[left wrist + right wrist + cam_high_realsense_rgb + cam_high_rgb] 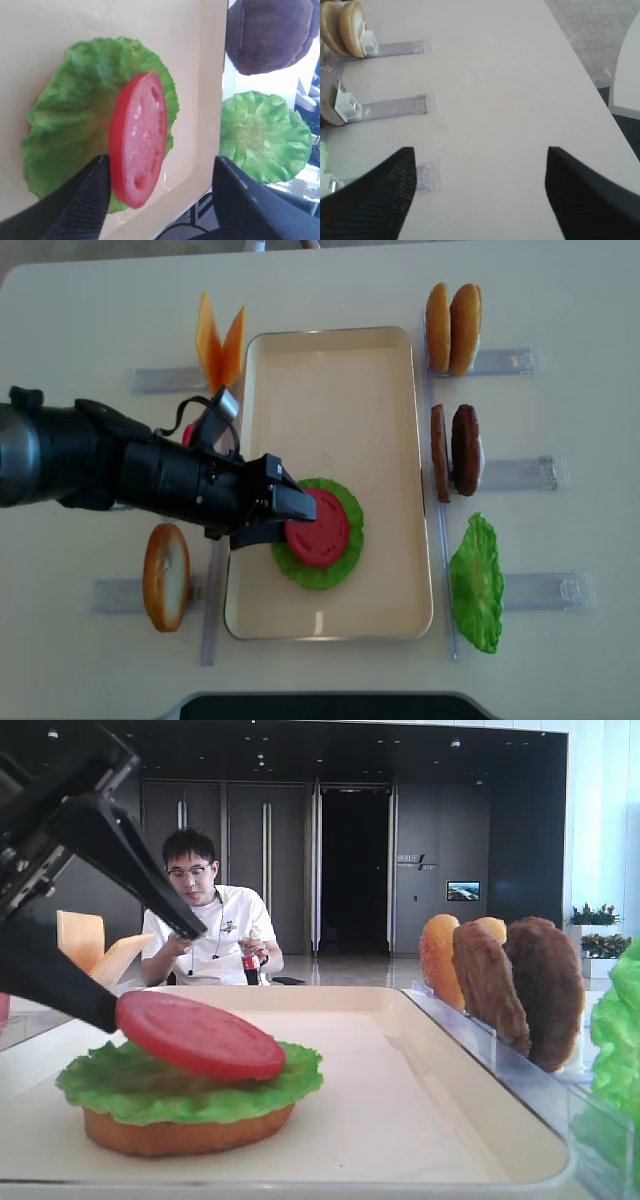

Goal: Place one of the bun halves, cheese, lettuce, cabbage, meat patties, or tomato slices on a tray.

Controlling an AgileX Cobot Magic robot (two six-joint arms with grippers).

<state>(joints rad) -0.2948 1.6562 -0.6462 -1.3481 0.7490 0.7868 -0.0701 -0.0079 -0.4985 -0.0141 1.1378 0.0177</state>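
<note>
1. The tomato slice [319, 531] is seen tilted on the lettuce [335, 567] and bun half [180, 1132], lower centre of the tray [330, 360].
2. The left gripper [283, 515] is shown released, fingers parted at the slice's left edge.
3. The right gripper [480, 192] is shown spread apart over bare table [495, 75], nothing grasped.
4. Meat patties [455, 450] are racked right of the tray.
</note>
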